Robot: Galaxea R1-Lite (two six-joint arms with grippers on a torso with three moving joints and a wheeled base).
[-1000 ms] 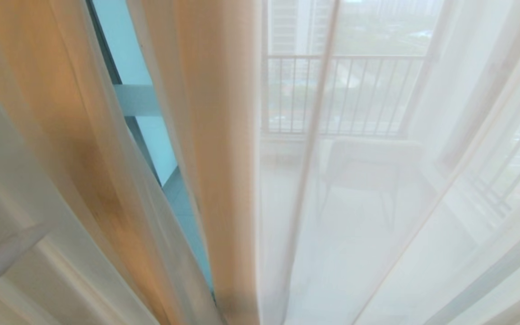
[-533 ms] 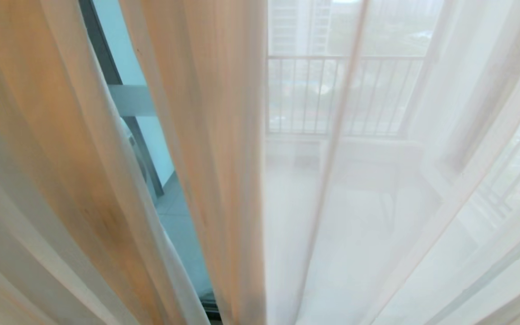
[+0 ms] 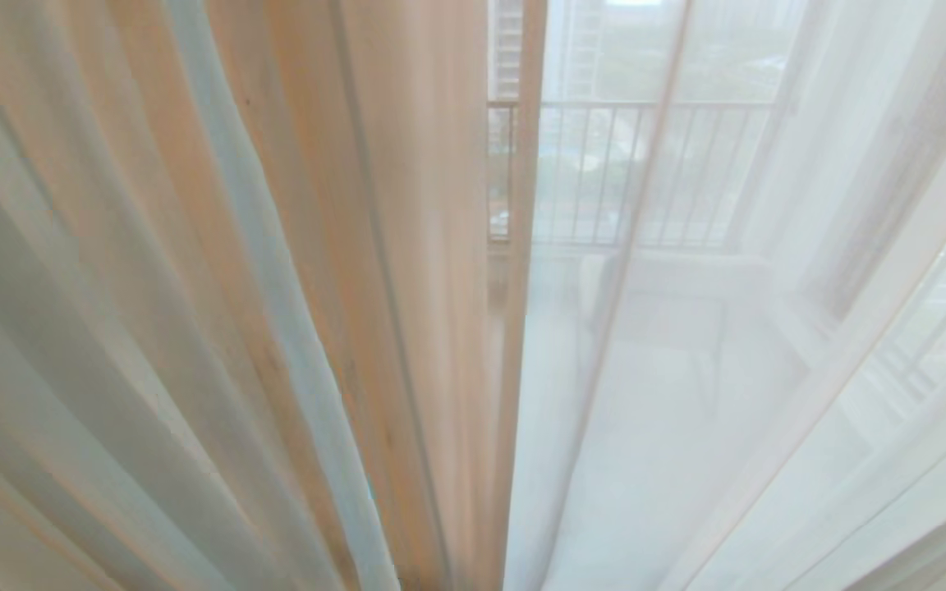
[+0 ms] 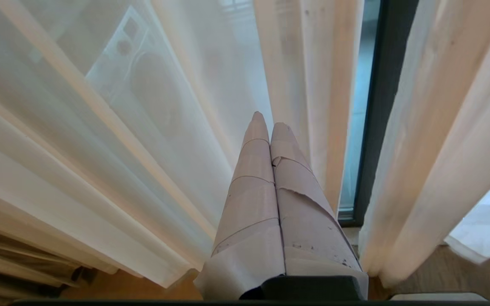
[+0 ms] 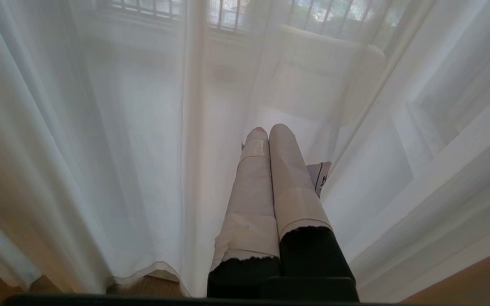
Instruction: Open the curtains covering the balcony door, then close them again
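Clearly the curtains [image 4: 143, 140] are light, limp and slippery, hanging against the balcony door [image 4: 383, 106]; pinch a gathered fold. Left hand [image 4: 266, 123] and right hand [image 5: 268, 129] are pressed together, empty.

The curtains [image 3: 292, 328] hang before the balcony door [image 4: 381, 106].

Your room inventory: wooden floor [image 4: 440, 263], warm brown, at the foot of the hangings. Balcony railing [image 3: 670, 172], thin vertical bars under a top rail. Pale chair [image 3: 670, 304] just inside the railing. High-rise blocks [image 3: 588, 41] beyond. Soft, even daylight throughout.
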